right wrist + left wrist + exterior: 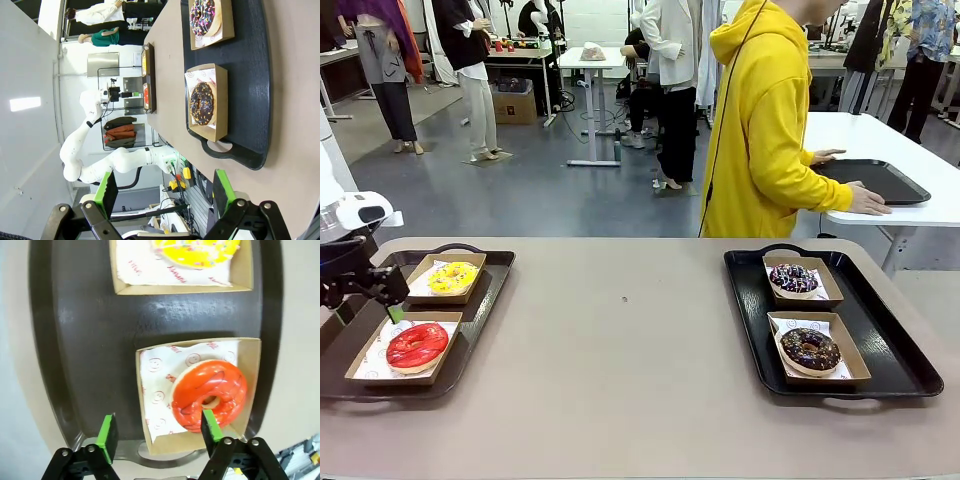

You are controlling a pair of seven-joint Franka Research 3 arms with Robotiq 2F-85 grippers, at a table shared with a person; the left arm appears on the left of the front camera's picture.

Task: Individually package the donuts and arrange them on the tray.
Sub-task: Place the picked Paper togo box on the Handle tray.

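Note:
A red-glazed donut (pixel 417 345) (pixel 209 394) lies in a paper-lined cardboard box on the left black tray (pixel 480 300), with the yellow-glazed donut (pixel 452 277) (pixel 196 251) boxed behind it. On the right black tray (pixel 890 345) sit two chocolate sprinkled donuts (pixel 794 278) (pixel 810 349) (pixel 202 103) (pixel 202 16), each in its own box. My left gripper (pixel 392 305) (pixel 157 432) hovers open over the near end of the left tray, above the red donut's box, holding nothing. My right gripper (pixel 165 192) is open and empty, off the near end of the right tray.
A person in a yellow hoodie (pixel 760 130) stands beyond the table, hands on another black tray (pixel 880 180) on a white side table. Bare tabletop (pixel 620 340) lies between the two trays. Other people and desks are farther back.

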